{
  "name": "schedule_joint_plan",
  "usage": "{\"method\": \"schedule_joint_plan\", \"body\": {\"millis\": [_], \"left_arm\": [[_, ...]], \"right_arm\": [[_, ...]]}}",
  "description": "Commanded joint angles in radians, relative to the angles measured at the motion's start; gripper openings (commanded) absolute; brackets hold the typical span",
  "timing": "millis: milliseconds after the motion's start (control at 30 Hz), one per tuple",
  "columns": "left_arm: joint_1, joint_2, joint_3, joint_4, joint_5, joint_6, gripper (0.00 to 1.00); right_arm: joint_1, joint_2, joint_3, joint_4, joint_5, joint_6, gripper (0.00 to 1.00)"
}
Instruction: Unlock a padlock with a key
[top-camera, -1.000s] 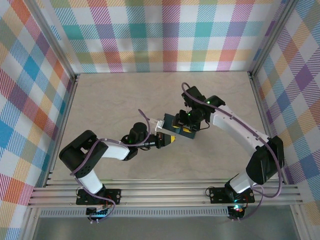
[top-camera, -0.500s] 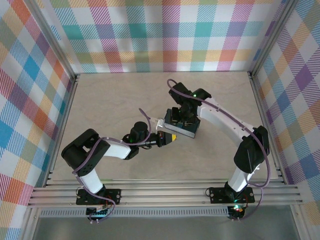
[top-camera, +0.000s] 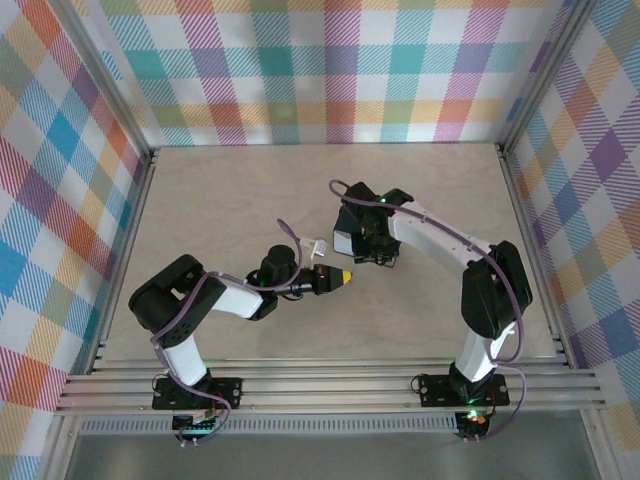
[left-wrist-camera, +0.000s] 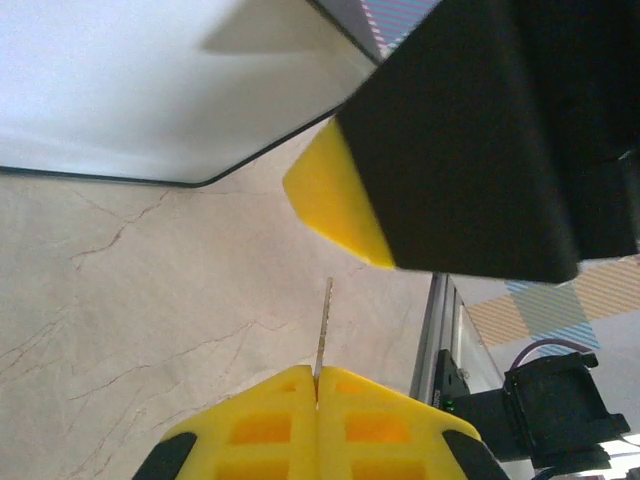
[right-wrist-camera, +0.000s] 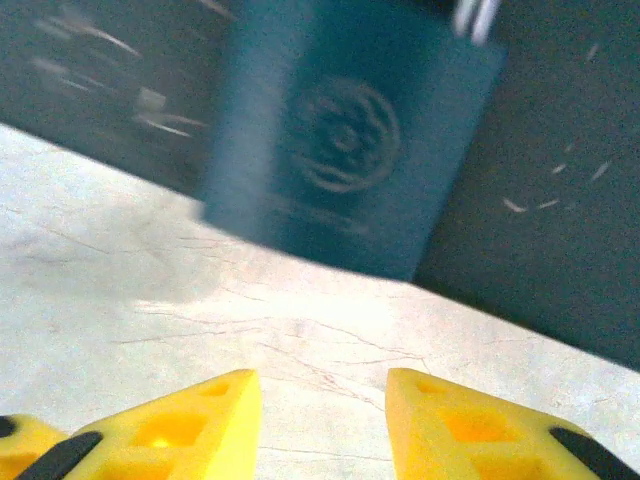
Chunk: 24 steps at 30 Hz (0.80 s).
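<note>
The padlock (right-wrist-camera: 340, 140), a blurred blue block with a round emblem, lies against the dark tin (right-wrist-camera: 540, 230) just ahead of my right gripper (right-wrist-camera: 322, 395). That gripper is open, with bare table between its yellow fingertips (right-wrist-camera: 215, 410). Seen from above, my right gripper (top-camera: 362, 243) hangs over the dark-blue tin (top-camera: 343, 240) and hides most of it. My left gripper (left-wrist-camera: 317, 385) is shut on the key (left-wrist-camera: 323, 330), whose thin blade points forward, edge-on. From above, my left gripper (top-camera: 343, 277) sits just below and left of the right one.
A black finger with a yellow tip (left-wrist-camera: 450, 140) looms close above the key in the left wrist view. The small white piece (top-camera: 318, 245) left of the tin is part of my left arm. Checked walls (top-camera: 320, 70) and metal rails (top-camera: 330, 385) bound the table.
My right arm has swung left and inward, now covering the tin, and its jaws have narrowed a little. My left gripper has stayed put, still shut on the key.
</note>
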Motion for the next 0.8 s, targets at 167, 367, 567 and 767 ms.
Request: {"method": "schedule_joint_plan", "body": {"millis": [167, 367, 567, 767], "left_arm": [[0.01, -0.137, 0.024, -0.162, -0.022, 0.104, 0.0], [0.011, -0.195, 0.059, -0.28, -0.043, 0.138, 0.0], [0.01, -0.247, 0.065, -0.354, -0.06, 0.164, 0.0], [0.01, -0.286, 0.064, -0.414, -0.068, 0.192, 0.0]], "right_arm": [[0.0, -0.034, 0.238, -0.132, 0.058, 0.019, 0.47], [-0.031, 0.114, 0.446, -0.278, 0.076, 0.031, 0.51], [-0.037, 0.274, 0.632, -0.39, 0.084, 0.042, 0.51], [-0.042, 0.344, 0.705, -0.449, 0.088, 0.055, 0.48]]}}
